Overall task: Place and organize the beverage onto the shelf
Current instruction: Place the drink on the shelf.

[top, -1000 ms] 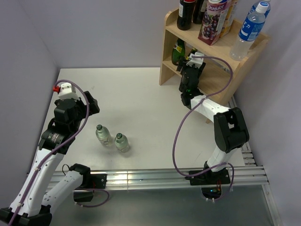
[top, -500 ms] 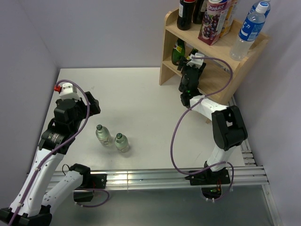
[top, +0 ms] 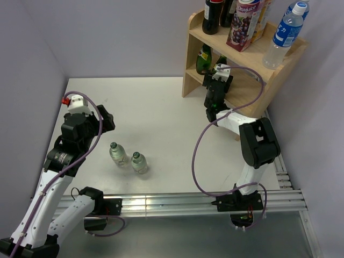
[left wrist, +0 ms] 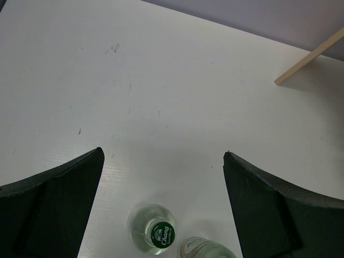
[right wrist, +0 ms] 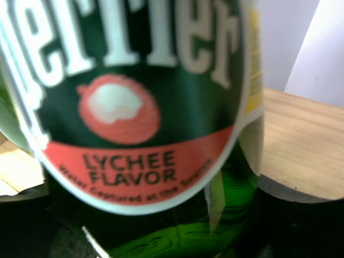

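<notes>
My right gripper reaches into the lower tier of the wooden shelf, shut on a green glass bottle with a lychee label; the bottle fills the right wrist view. Another green bottle stands on that tier to its left. Dark cola bottles, a juice carton and a blue-labelled water bottle stand on the top tier. Two clear bottles stand on the table. My left gripper hangs open above and behind them, touching neither; a green-capped bottle shows below it.
Grey walls close in the table on the left, back and right. The shelf sits in the far right corner. A metal rail runs along the near edge by the arm bases.
My right gripper has moved slightly down in the lower shelf tier with the green bottle. The left arm and the two clear bottles have not moved.
</notes>
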{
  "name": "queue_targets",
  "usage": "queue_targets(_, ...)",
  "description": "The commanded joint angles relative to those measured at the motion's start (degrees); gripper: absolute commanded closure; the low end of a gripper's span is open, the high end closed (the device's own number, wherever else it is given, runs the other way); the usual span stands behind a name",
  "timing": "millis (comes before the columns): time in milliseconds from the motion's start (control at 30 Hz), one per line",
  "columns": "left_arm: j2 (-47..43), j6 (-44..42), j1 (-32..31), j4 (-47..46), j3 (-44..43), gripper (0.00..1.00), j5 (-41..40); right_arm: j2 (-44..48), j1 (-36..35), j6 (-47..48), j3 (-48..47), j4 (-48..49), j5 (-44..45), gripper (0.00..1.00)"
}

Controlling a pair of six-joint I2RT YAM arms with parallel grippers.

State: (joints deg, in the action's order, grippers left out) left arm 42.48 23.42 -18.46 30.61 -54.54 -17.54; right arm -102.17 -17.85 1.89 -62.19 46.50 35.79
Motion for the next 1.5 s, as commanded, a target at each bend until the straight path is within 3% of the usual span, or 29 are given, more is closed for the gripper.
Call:
queue_targets(0, -0.5, -0.7, 0.3, -2.7, 0.0, 0.01, 1.3, 0.0, 1.3, -0.5, 2.9, -0.9, 1.5, 0.31)
queue_targets(67, -0.4, -0.7, 0.3, -2.7, 0.0, 0.01, 1.4, 0.2, 1.3, -0.2, 3.5, 0.3, 1.3, 0.35)
queue_targets(200, -0.3, -0.7, 0.3, -2.7, 0.1, 0.01, 1.5, -1.4, 1.7, 1.0, 1.8, -0.9, 0.4, 0.54)
queue_targets(267, -0.4, -0.7, 0.3, -2.7, 0.1, 0.0, 1.5, -2.1, 2.0, 0.7, 1.4, -1.8, -0.1, 0.56)
queue_targets(933, -0.7, -0.7, 0.2, -2.8, 0.5, 0.0, 1.4, -7.7, 3.3, 1.8, -0.1, 2.6, -1.1, 0.55)
queue_targets(1367, -0.5, -0.7, 0.3, -2.8, 0.5, 0.0, 1.5, -7.3, 4.4, 0.3, -1.8, -3.0, -5.4, 0.48)
queue_targets(1467, -0.5, -0.7, 0.3, -2.8, 0.5, 0.01, 1.5, -7.2, 4.4, 0.2, -1.9, -3.6, -5.4, 0.41)
